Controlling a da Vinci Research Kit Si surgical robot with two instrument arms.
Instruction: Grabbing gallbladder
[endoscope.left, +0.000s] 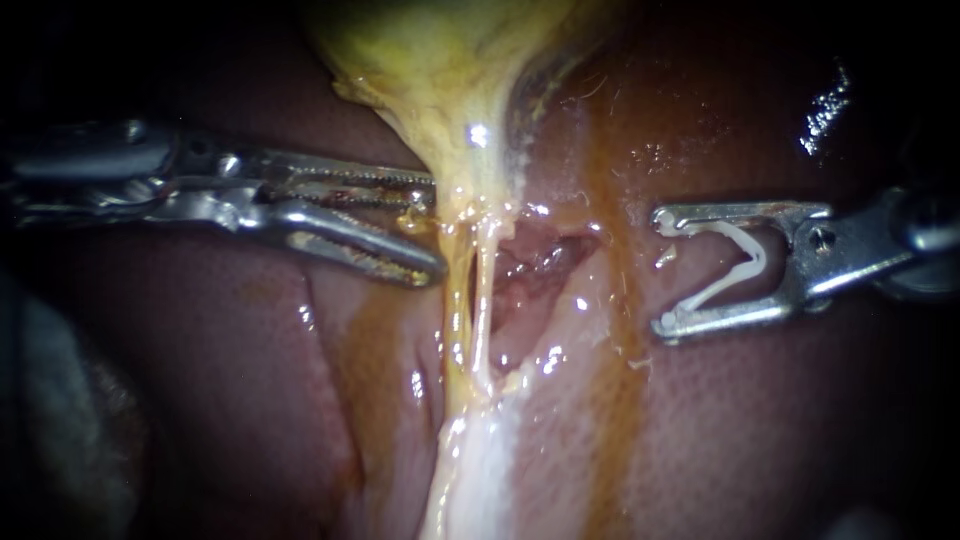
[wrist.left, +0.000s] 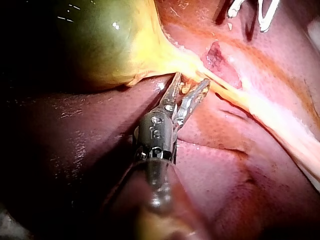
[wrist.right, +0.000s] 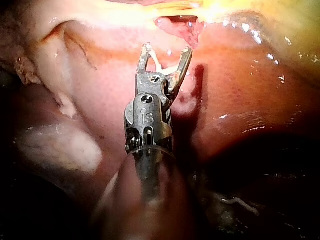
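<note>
The gallbladder (endoscope.left: 440, 60) is the yellow bag whose thin end runs right beside the raw red spot (endoscope.left: 535, 262). It looks soft, wet and slippery, so I think it could slide away, or tear if pinched too hard. My left instrument (endoscope.left: 435, 228) is across that thin end from the red spot, with its toothed jaws partly open, tips at the yellow skin and holding nothing; that floppy part looks best to bite. My right instrument (endoscope.left: 660, 273) sits near the red spot's other side, jaws wide around a white clip (endoscope.left: 758, 258) touching both.
</note>
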